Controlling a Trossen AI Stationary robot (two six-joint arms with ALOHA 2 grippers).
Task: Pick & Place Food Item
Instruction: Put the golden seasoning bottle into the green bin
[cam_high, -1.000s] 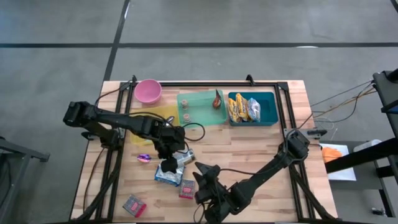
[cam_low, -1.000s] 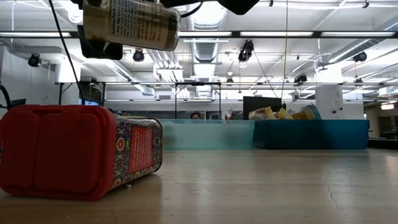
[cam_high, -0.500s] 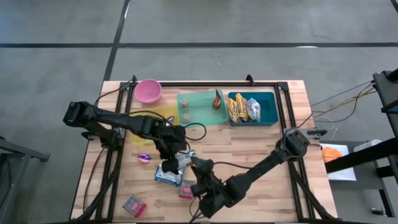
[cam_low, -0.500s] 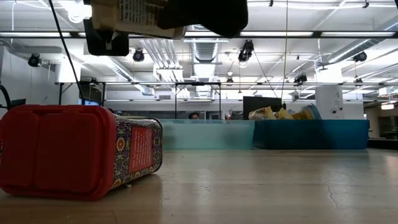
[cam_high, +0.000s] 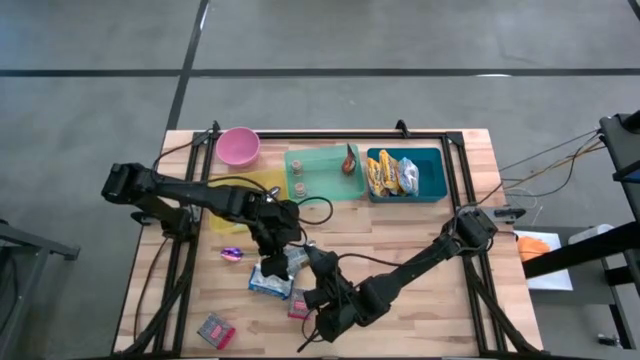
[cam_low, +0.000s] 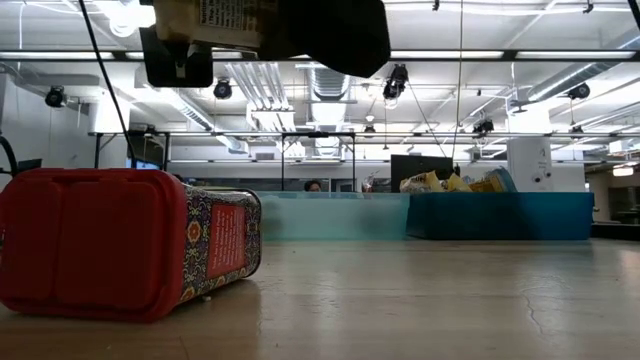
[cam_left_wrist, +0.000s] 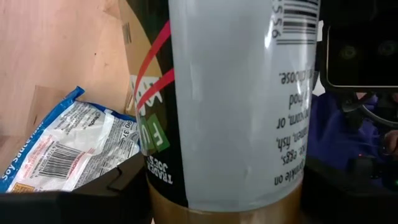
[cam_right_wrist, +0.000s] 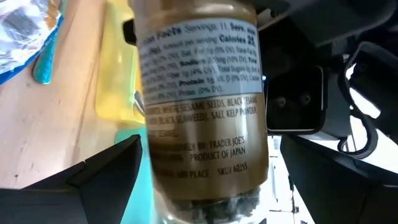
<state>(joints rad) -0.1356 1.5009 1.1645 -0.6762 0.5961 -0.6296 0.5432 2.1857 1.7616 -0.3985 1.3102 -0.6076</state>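
A seasoning jar with a printed label hangs above the middle of the table, with my left gripper shut on it. In the low view the jar shows at the top edge. My right gripper is open and faces the jar. Its two fingers stand on either side of the jar, with a gap on both sides. Below, a blue-and-white packet and a small red packet lie flat on the table. My left gripper pinches the jar's labelled side wall between its two fingers, which lie across the jar. The gripper slants down from the table's left side. The jar is lifted clear of the table and lies about level.
A red tin lies on its side near the front left. At the back stand a pink bowl, a green tray and a blue bin with snack bags. A yellow sheet and a purple candy lie left of the jar.
My right gripper has moved toward the table's left and far side, up to the jar, and has rolled about its own line. In the low view it now hides the jar's right end. My left gripper has tipped the jar slightly and stayed in place.
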